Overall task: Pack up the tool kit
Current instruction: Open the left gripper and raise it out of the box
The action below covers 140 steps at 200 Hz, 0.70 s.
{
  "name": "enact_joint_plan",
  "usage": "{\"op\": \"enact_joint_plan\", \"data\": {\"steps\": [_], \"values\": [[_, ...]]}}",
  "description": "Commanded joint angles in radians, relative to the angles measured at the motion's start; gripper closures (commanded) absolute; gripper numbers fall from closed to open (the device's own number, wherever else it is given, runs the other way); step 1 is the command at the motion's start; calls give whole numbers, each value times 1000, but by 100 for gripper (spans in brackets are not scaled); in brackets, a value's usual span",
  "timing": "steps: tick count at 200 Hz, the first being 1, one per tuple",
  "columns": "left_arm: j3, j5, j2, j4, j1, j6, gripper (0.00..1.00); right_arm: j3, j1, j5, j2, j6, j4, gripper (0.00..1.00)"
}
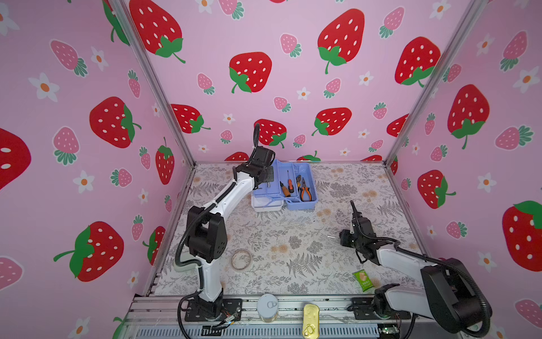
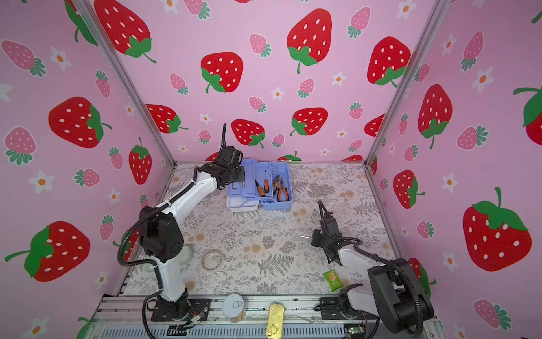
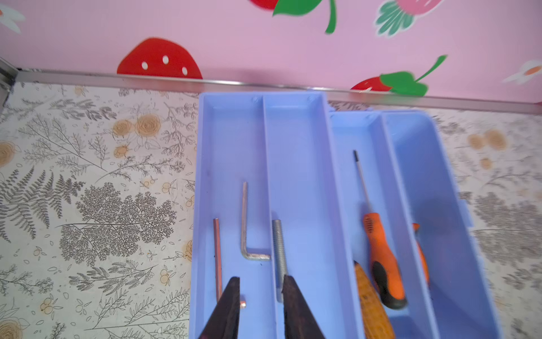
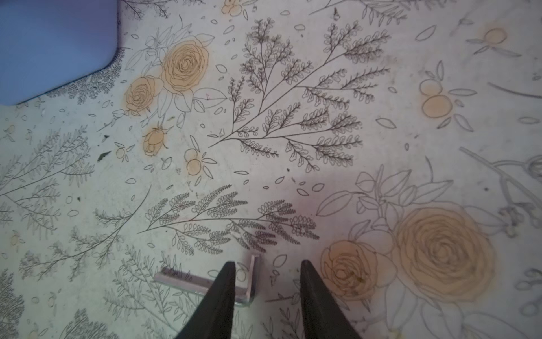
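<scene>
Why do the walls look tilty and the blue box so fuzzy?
In both top views the wide lens splays the metal posts outward and stretches edge strawberries; in the left wrist view the orange screwdriver looks smeared; in the right wrist view the blue box corner is out of focus and the fingers are dark.

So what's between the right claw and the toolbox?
Bare table between right gripper and tool kit in both top views; a hex key lies by the gripper.

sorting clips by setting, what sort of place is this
Probably a robot data-collection booth: a left arm and right arm bolted to a front rail, strawberry-print panels enclosing it, and a tool kit staged on a floral tabletop.
</scene>
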Motion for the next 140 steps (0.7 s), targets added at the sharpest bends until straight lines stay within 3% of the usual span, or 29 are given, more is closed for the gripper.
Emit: {"op": "enact_joint_plan", "data": {"steps": [1, 70, 140], "values": [[-53, -37, -92, 50, -58, -18, 71, 16, -4, 20, 34, -1, -35, 60], [-169, -46, -233, 66, -141, -48, 69, 65, 16, 3, 113, -2, -50, 64], [-194, -26, -256, 62, -159, -76, 69, 103, 107, 135, 172, 19, -120, 71]]}}
